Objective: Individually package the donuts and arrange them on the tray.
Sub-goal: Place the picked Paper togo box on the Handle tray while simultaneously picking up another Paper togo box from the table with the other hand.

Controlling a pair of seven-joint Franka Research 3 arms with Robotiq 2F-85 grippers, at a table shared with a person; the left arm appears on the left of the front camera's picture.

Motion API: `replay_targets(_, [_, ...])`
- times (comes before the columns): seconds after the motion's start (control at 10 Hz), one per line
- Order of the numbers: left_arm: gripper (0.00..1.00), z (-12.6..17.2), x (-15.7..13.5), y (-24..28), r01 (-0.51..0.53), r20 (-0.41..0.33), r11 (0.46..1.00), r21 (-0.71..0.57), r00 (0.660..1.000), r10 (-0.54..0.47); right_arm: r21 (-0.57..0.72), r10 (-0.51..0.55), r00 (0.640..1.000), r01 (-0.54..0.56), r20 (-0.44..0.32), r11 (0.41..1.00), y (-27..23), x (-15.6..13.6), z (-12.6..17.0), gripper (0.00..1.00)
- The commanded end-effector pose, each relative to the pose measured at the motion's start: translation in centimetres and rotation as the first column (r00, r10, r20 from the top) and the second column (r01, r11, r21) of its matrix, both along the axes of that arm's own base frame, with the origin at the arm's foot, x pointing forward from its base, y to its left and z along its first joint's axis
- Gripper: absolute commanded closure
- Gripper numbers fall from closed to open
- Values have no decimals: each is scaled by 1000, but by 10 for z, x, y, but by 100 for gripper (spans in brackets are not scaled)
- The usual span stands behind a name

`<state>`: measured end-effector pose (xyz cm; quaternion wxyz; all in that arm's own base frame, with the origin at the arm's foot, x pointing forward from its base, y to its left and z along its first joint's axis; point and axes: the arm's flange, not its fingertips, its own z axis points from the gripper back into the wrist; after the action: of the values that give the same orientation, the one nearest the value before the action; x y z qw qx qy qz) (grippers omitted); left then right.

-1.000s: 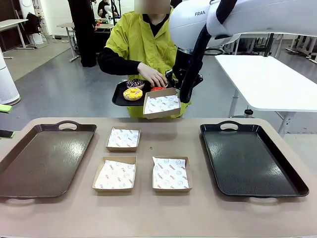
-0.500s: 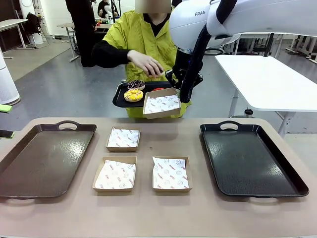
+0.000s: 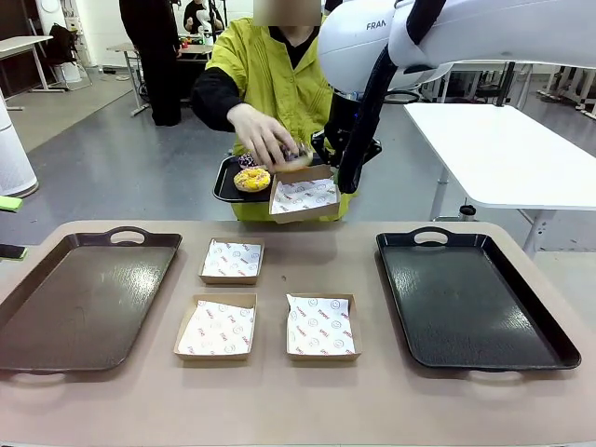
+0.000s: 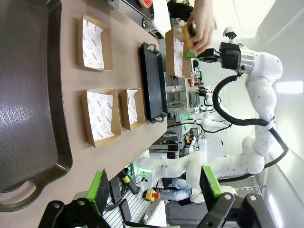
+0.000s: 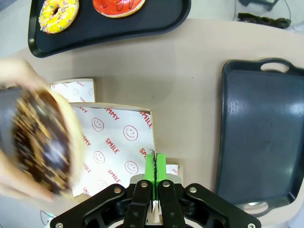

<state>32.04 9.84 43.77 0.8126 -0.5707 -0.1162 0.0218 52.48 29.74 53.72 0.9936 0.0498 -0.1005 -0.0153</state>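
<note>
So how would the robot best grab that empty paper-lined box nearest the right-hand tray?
Probably by one thin side wall, coming down from above: the box lies flat and open-topped, so a rim can be pinched, as the right end effector does with the raised box.

Bright even light, tray [image 3: 466, 312] glare, blurred donut [image 5: 40, 142], warped wrist edges

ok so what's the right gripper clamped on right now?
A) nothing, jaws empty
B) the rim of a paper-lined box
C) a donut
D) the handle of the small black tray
B: in the right wrist view the right gripper has its green pads shut on the rim of the paper-lined box, while the person's hand holds a dark donut by it.
</note>
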Motion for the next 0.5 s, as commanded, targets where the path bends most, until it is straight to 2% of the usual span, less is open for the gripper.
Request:
replay_targets(0.0, [0,1,0,1,-1,14,1000,-14,1000,1,-4,-5,1000,5,7,1000,-2,0,2,100])
replay_targets(0.4, [0,1,0,1,-1,14,1000,-14,1000,1,-4,-5,1000,5,7,1000,-2,0,2,100])
